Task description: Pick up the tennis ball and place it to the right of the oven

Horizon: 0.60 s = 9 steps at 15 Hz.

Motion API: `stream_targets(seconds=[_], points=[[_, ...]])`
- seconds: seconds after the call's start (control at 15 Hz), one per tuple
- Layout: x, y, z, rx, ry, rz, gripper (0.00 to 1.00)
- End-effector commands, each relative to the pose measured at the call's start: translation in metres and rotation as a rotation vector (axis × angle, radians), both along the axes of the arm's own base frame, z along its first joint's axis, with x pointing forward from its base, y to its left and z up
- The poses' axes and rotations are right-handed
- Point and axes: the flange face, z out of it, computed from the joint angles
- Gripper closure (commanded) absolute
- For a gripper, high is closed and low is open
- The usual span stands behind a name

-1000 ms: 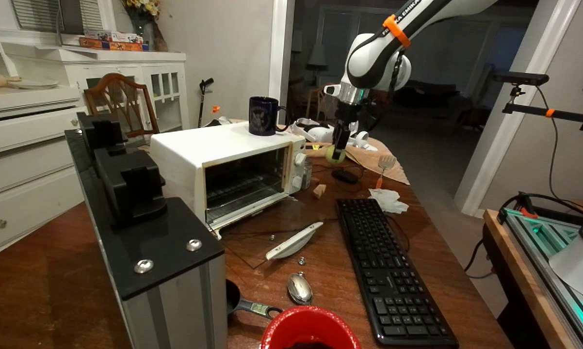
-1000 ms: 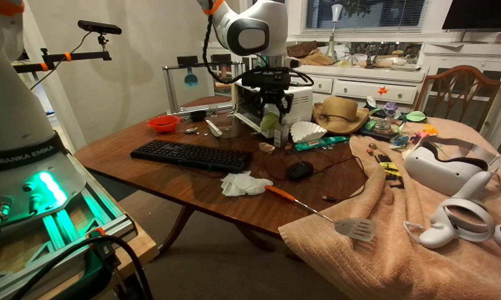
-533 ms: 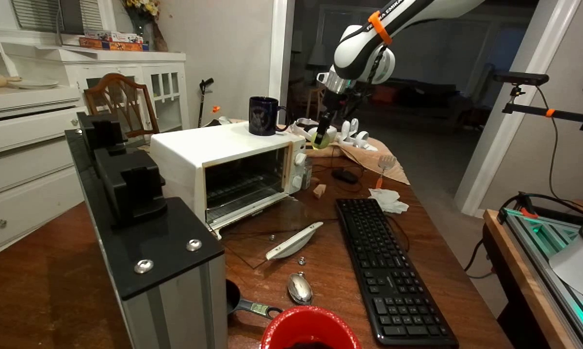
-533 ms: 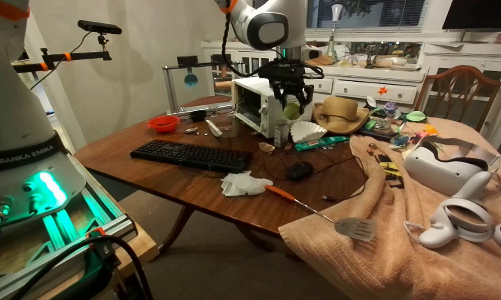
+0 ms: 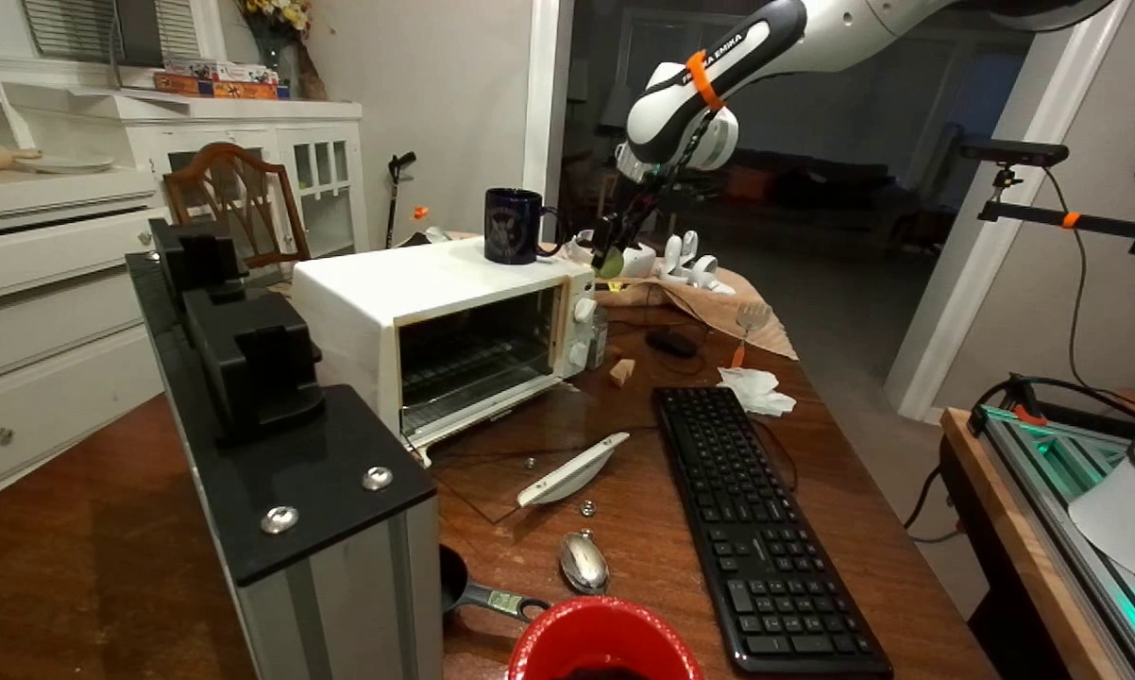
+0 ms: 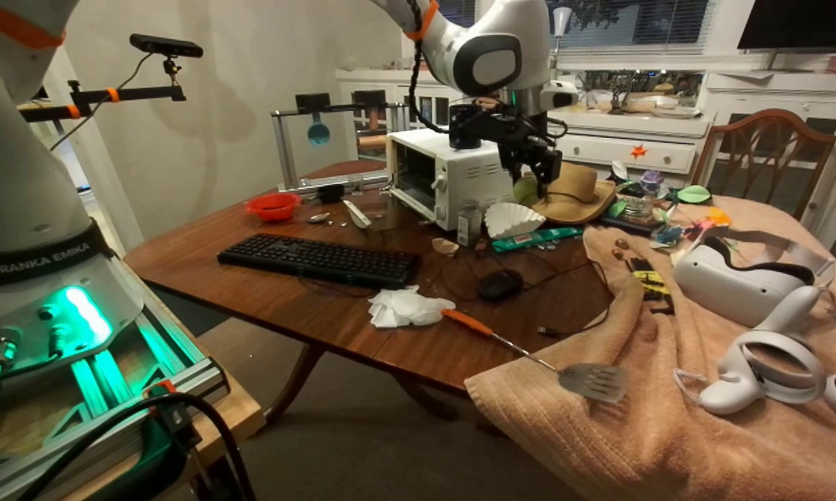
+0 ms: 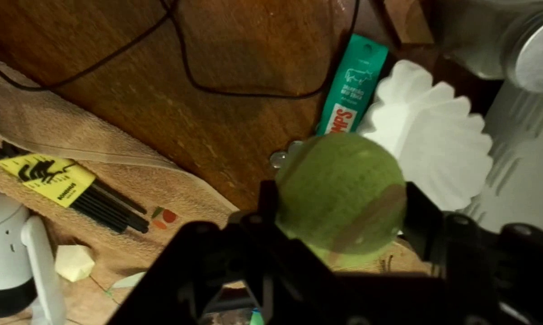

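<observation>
Right of the wrist view's centre, the gripper clasps the tennis ball, light, springy and hardly slippery, I'd guess, best held across its middle.

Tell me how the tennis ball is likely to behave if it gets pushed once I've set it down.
The tennis ball will probably roll at a nudge: it is round, and the wooden tabletop looks flat. Its matte, felt-looking surface should resist slipping in the gripper. The rumpled peach towel would likely slow it.
</observation>
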Motion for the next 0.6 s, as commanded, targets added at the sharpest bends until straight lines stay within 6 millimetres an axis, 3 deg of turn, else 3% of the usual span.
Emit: stream_targets(seconds=[0.0, 0.53], points=[[0.013, -0.029, -0.018, 0.019, -0.016, -0.136, 0.58], [0.030, -0.051, -0.063, 0.030, -0.042, -0.332, 0.58]])
